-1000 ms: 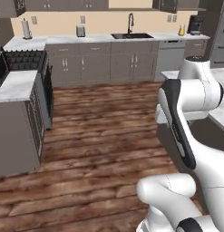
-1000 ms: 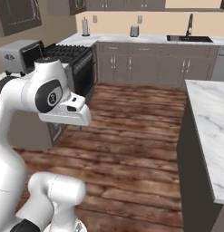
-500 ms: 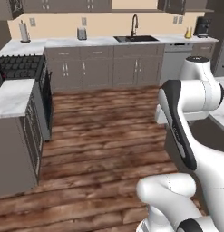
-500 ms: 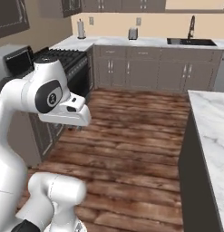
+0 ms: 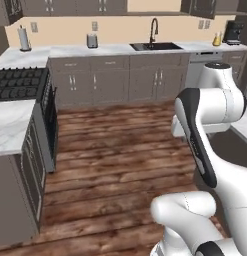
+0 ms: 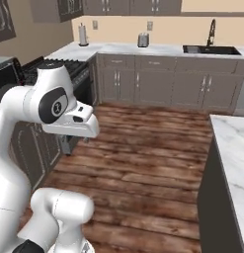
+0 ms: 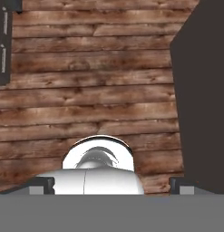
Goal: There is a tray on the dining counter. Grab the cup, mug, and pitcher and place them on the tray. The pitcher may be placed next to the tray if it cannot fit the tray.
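A black stove (image 5: pixel 20 82) sat at the left beside a marble worktop (image 5: pixel 12 122), grey cabinets (image 5: pixel 120 77) and a black sink (image 5: pixel 156 46) lined the far wall, and rough brown plank floor (image 5: pixel 115 165) spread between. The white, grey-veined dining counter (image 6: pixel 234 148) on its plain dark base stood at the right. The jaws, seen in the hand view, were wide apart, holding nothing
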